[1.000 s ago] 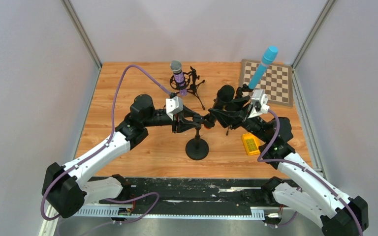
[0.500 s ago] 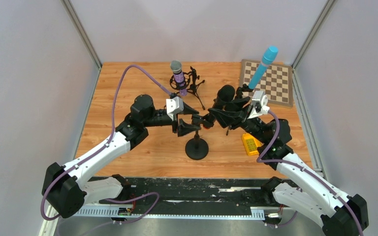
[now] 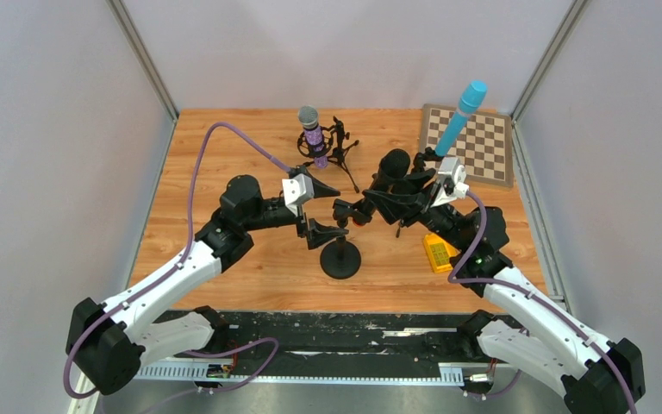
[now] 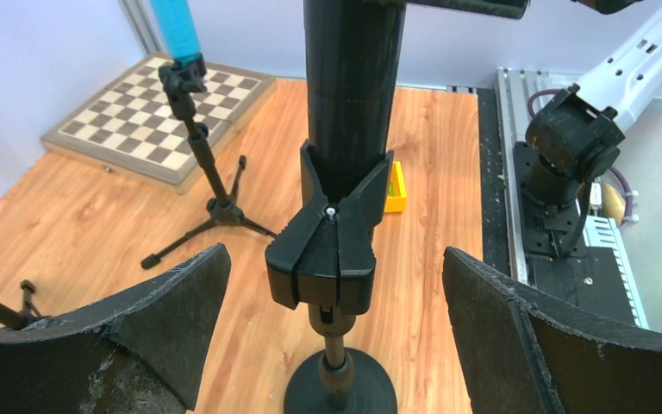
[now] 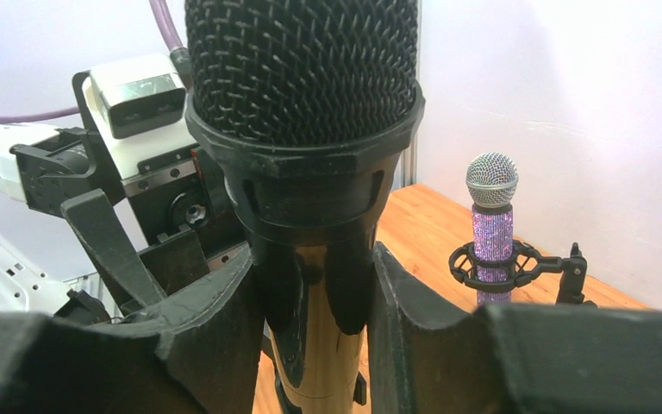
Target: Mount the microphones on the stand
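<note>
**Black microphone in the clip, right arm holding it**

Black microphone point(image 4: 349, 78) stands head-up at mid-bench. Its lower end sits in the V of the clip point(image 4: 323, 267) on top of the round-base stand point(image 3: 340, 260). How deep it sits cannot be told. Its long axis runs up out of the clip, leaning toward the right arm in the top view.

The right end effector point(image 5: 315, 302) is clamped on the body just below the mesh head. The left end effector point(image 4: 334, 253) is spread wide, one finger on each side of the clip and touching neither clip nor microphone. It is the nearer one to the clip.

The other holders are filled:
- The purple microphone point(image 3: 312, 134) stands upright in a shock mount point(image 5: 491, 263) at the far side of the bench point(image 3: 224, 147).
- The blue microphone point(image 3: 461, 116) sits tilted on a tripod stand point(image 4: 211, 185) beside the chessboard point(image 3: 483, 151).

The black one looks like the last to settle.
</note>
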Robot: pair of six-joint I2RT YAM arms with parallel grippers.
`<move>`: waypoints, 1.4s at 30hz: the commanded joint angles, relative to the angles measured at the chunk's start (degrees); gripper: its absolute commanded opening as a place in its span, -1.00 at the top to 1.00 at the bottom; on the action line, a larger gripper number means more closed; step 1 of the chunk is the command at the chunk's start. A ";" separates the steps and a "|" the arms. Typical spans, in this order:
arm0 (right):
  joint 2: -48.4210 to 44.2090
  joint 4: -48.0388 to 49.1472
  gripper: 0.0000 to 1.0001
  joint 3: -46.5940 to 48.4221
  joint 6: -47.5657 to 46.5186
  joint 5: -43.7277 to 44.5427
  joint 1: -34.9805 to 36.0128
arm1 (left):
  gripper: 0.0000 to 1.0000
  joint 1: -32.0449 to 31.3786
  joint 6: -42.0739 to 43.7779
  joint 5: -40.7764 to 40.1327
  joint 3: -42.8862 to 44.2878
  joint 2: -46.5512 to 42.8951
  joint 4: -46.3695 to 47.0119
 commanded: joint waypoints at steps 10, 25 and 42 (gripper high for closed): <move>-0.34 -2.62 -0.62 2.01 2.81 0.12 0.62 | -1.00 -0.25 -2.07 -4.82 -1.52 -2.61 1.70; -5.10 -13.19 -1.00 1.36 1.50 2.63 0.54 | -1.00 -0.25 -3.79 -9.67 1.81 -4.92 2.66; -11.93 -22.31 -1.00 -2.70 1.55 8.22 0.44 | 0.71 -0.25 0.37 -1.09 13.74 5.84 -2.57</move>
